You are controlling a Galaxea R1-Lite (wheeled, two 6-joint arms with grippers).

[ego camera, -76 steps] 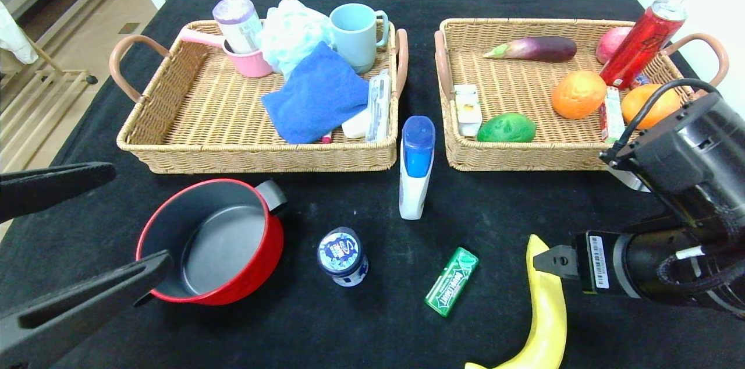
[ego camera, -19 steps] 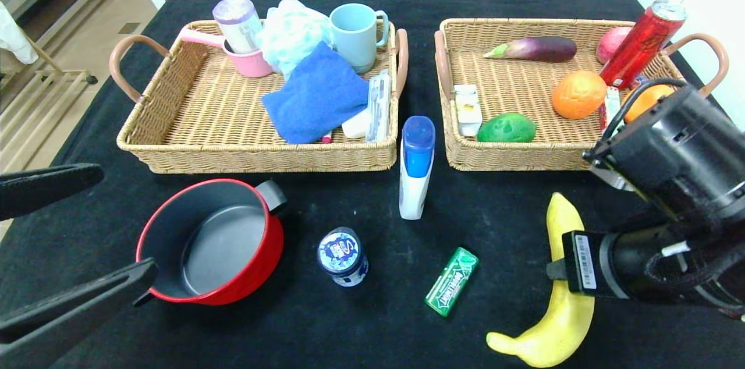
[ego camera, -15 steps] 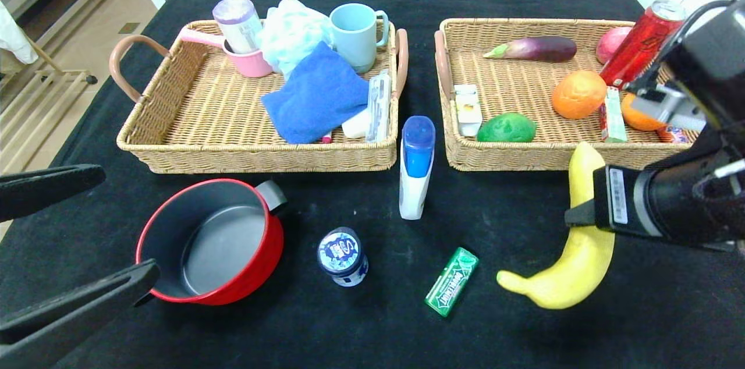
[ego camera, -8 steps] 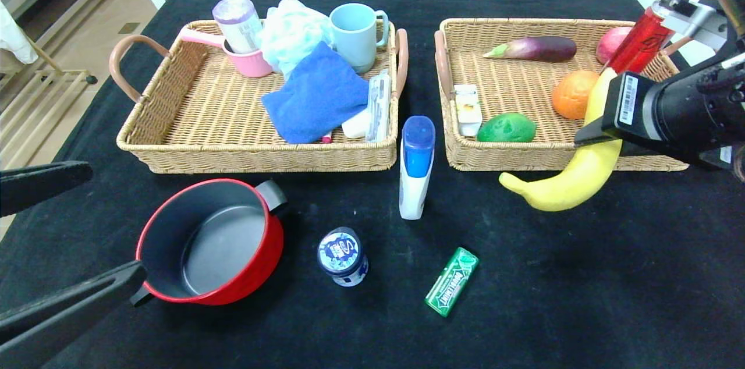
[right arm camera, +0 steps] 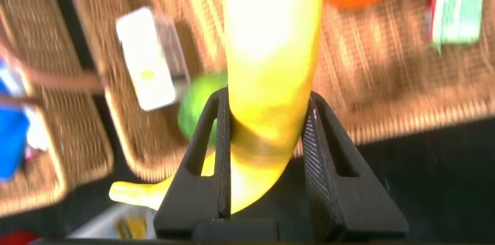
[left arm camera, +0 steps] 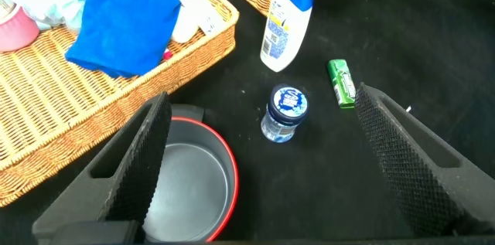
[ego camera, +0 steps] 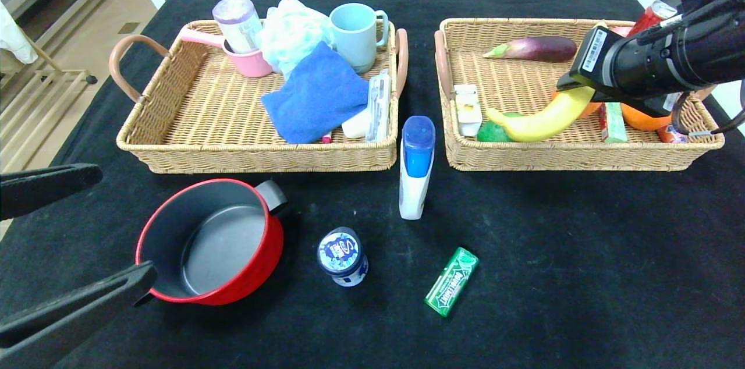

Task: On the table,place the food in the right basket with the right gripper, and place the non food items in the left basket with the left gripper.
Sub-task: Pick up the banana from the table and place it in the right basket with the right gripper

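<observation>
the right gripper has its jaws clamped on the banana, holding it above the inside of the right basket, over the green fruit near that basket's front edge. the left gripper hovers at the tabletop's front left corner with its jaws wide apart and holding nothing, just left of the red pot. the white bottle lies between the two baskets, with the tub and gum pack nearer the front edge.
</observation>
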